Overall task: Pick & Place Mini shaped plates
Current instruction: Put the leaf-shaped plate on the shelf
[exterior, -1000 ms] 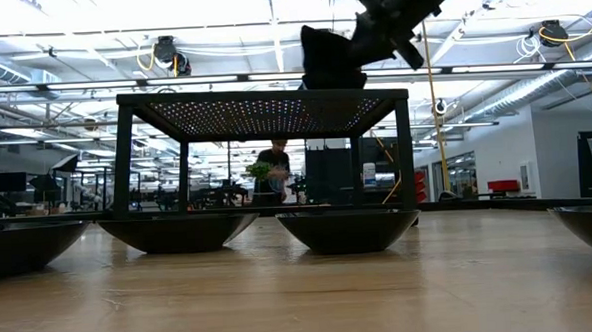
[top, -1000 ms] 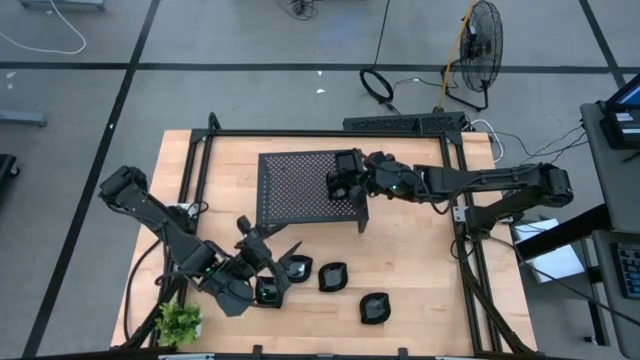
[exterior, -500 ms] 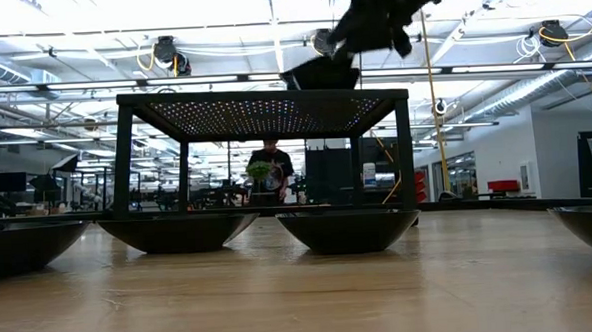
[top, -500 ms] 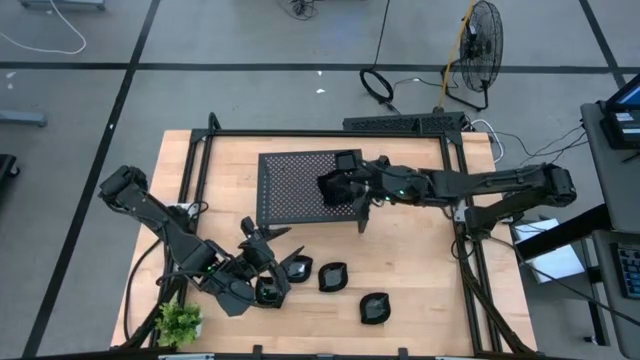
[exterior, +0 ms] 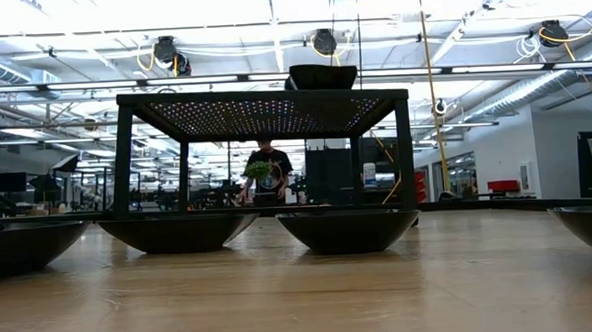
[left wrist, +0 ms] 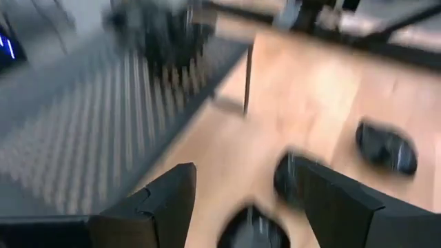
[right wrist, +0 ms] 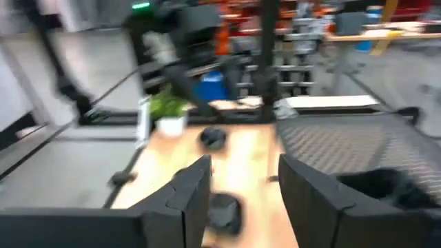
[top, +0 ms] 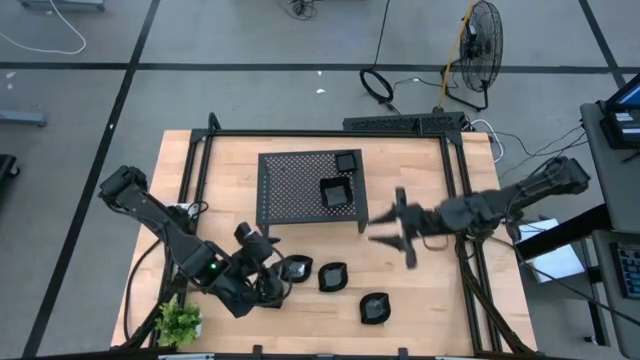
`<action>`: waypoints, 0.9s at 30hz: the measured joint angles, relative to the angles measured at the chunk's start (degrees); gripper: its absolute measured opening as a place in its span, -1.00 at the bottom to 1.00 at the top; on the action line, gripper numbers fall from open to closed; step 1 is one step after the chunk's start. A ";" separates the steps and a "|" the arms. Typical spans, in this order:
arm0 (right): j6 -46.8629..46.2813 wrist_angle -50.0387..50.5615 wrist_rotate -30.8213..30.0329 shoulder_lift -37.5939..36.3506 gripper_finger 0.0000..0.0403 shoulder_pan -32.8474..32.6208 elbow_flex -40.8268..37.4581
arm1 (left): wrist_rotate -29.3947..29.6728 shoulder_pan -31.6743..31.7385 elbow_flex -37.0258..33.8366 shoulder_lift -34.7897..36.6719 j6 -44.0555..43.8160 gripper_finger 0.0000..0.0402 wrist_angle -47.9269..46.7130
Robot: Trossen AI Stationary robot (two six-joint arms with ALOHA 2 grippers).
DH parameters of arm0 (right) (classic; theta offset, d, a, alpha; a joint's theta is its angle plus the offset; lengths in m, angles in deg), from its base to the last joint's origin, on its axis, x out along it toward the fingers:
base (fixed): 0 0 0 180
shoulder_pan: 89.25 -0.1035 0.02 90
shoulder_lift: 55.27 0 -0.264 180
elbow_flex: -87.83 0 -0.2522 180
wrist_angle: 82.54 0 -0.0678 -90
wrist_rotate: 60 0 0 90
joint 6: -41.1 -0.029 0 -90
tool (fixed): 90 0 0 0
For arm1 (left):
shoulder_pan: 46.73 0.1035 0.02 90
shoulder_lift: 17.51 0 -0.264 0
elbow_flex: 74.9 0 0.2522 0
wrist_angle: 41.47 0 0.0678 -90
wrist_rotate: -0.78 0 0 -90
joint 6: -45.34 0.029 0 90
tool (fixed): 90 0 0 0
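Two glossy black mini plates lie on top of the perforated black rack (top: 300,190): a square one (top: 347,161) at its far right corner and another (top: 334,192) (exterior: 322,77) near its right edge. Several more plates (top: 332,276) (top: 375,308) rest on the wooden table in front of the rack. My right gripper (top: 400,233) (right wrist: 238,200) hangs open right of the rack, with nothing between its fingers. My left gripper (top: 268,278) (left wrist: 241,207) is open well above the leftmost table plates; one plate (left wrist: 251,227) shows between its fingers.
A small green plant (top: 180,322) stands at the table's near left corner beside the left arm. A black frame (top: 455,170) runs round the table's sides. Bare wood (top: 420,290) lies right of the table plates. A person (exterior: 266,172) stands in the room beyond.
My right gripper has opened and let go of a plate, which now rests on the rack top near its right edge. The gripper then drew away fast toward the table's right and near side. My left gripper has dipped a little toward the leftmost table plates, staying open.
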 joint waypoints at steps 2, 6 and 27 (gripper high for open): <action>0.08 -3.85 -0.06 -2.02 -0.25 -3.60 -5.63 | -5.02 0.00 -1.53 0.00 -6.46 0.24 -3.20; 2.41 -17.62 -0.13 -4.94 -0.28 -8.98 -17.28 | -17.64 -0.27 -6.18 0.00 -16.92 0.24 -6.01; 32.07 -62.36 2.89 -6.62 -0.21 -20.60 -41.44 | -55.45 -3.53 -23.70 0.00 -59.76 0.24 -10.33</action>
